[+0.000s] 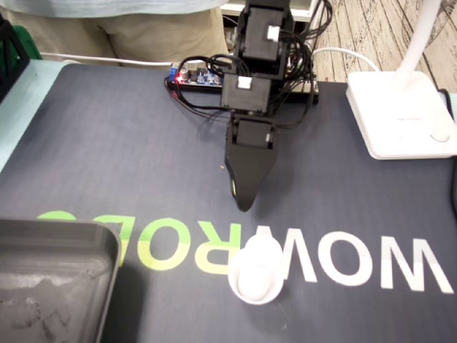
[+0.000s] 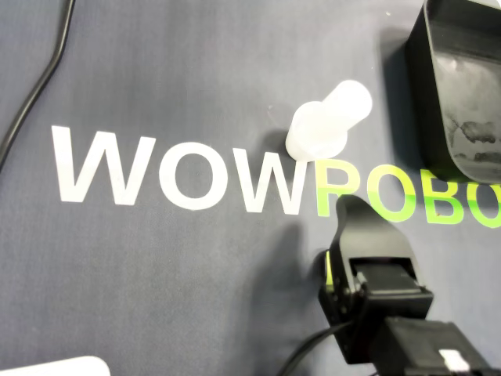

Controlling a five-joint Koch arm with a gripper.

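Hand (image 1: 243,202) poised near white container (image 1: 257,275)

The container stands on the WOWROBO lettering (image 1: 357,264), where white letters meet green. The hand points down just beside the lettering, clear of the container and holding nothing. Only one tip shows, so I cannot tell how far it is open.

Dark grey fabric desk mat (image 1: 107,143), covering most of the tabletop. Large white-and-green printed lettering (image 2: 171,172) across its near part in the fixed view. Pale teal tabletop (image 1: 14,111), a bare strip at far left of that view. White square plastic lamp base (image 1: 400,114), far right, with a white stem (image 1: 423,32). Pale weathered wood-plank floor (image 1: 371,28) beyond. Lighting even, with soft shadows.
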